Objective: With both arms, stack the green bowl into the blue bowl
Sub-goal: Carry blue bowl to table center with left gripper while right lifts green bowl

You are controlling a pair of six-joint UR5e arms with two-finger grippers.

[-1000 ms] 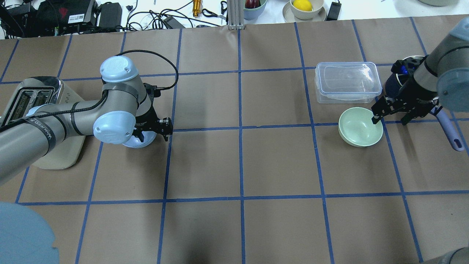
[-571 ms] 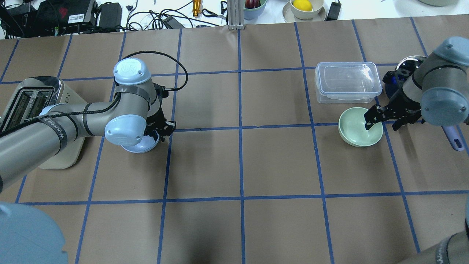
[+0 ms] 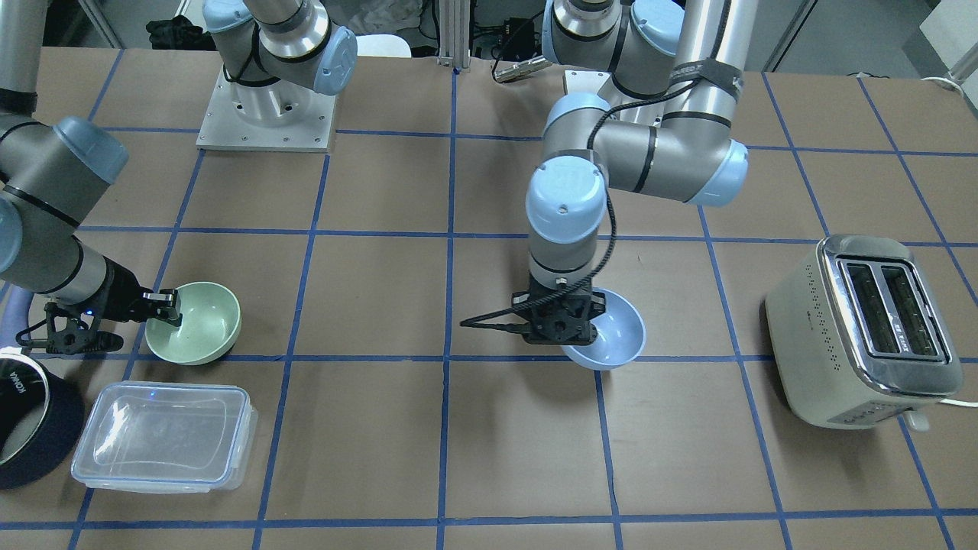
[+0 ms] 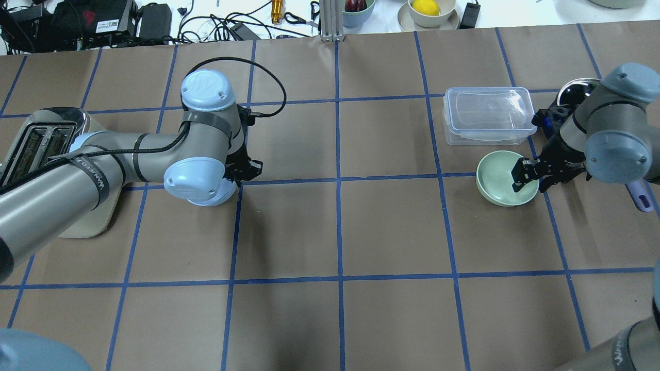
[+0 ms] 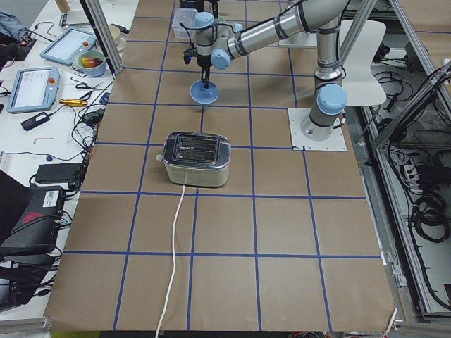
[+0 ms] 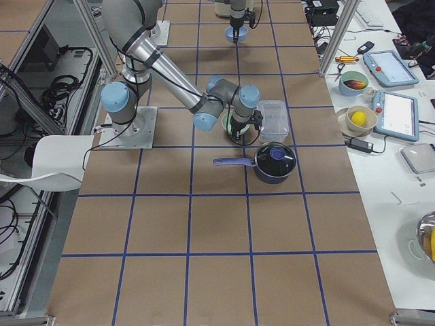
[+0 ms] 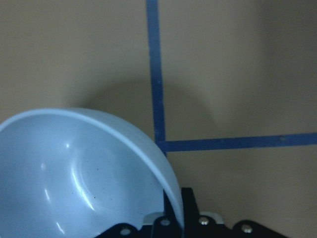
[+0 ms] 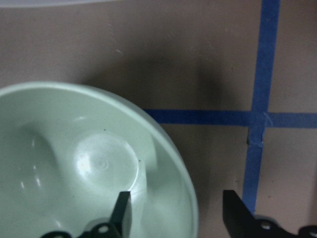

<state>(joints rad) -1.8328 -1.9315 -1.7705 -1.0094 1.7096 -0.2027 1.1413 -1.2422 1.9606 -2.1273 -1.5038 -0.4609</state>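
Note:
The pale green bowl (image 4: 497, 178) sits on the table at the right, in front of the clear container; it also shows in the front view (image 3: 195, 325). My right gripper (image 8: 178, 210) is open and straddles its near rim, one finger inside the bowl (image 8: 74, 163) and one outside. The light blue bowl (image 3: 615, 332) hangs tilted from my left gripper (image 3: 564, 336), which is shut on its rim, just above the table left of centre. In the overhead view the blue bowl (image 4: 224, 193) is mostly hidden under the left wrist. The left wrist view shows its rim (image 7: 148, 144) clamped.
A toaster (image 4: 36, 139) stands at the far left, behind the left arm. A clear lidded container (image 4: 487, 116) lies just beyond the green bowl. A navy saucepan (image 3: 23, 428) with a lilac handle (image 4: 639, 196) is under the right arm.
My left arm has carried the blue bowl to the right, away from the toaster. My right gripper has come down, so one finger now sits inside the green bowl.

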